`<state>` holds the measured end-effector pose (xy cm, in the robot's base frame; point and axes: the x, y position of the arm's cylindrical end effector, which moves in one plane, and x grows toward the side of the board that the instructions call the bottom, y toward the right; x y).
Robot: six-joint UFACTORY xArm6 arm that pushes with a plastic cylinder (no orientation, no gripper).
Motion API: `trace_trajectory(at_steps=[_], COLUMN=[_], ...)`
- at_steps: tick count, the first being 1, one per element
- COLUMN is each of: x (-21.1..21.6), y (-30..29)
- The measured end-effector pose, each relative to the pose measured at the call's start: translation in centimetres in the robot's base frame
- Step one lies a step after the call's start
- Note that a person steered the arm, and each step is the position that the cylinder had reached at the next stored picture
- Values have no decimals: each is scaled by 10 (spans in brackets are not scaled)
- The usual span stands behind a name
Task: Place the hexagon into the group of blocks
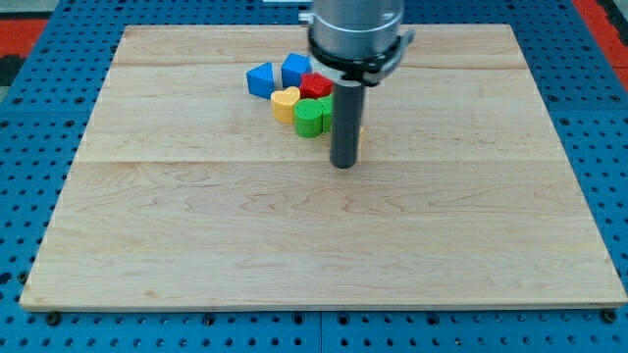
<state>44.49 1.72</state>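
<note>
My tip (342, 165) rests on the board just below the cluster of blocks, at the view's upper middle. The rod stands in front of the yellow hexagon (357, 136), so only a thin yellow sliver shows at the rod's right edge. To the rod's left sit a green cylinder (309, 117) and a yellow heart-shaped block (285, 103). Behind them are a blue triangular block (260, 78), a blue block (295, 69) and a red block (316, 84). A green block (326, 106) is mostly hidden by the rod. Another red block is hidden behind the arm.
The wooden board (196, 235) lies on a blue pegboard table (20, 176). A red area shows at the view's top right corner (603, 15).
</note>
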Motion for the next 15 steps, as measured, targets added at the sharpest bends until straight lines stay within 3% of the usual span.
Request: trace_trajectory(at_steps=[1, 3, 6, 8, 9, 10, 12, 13, 15], x=[-15, -31, -20, -50, -25, -45, -106, -113, -172], y=[-24, 37, 72, 75, 110, 133, 69, 63, 45])
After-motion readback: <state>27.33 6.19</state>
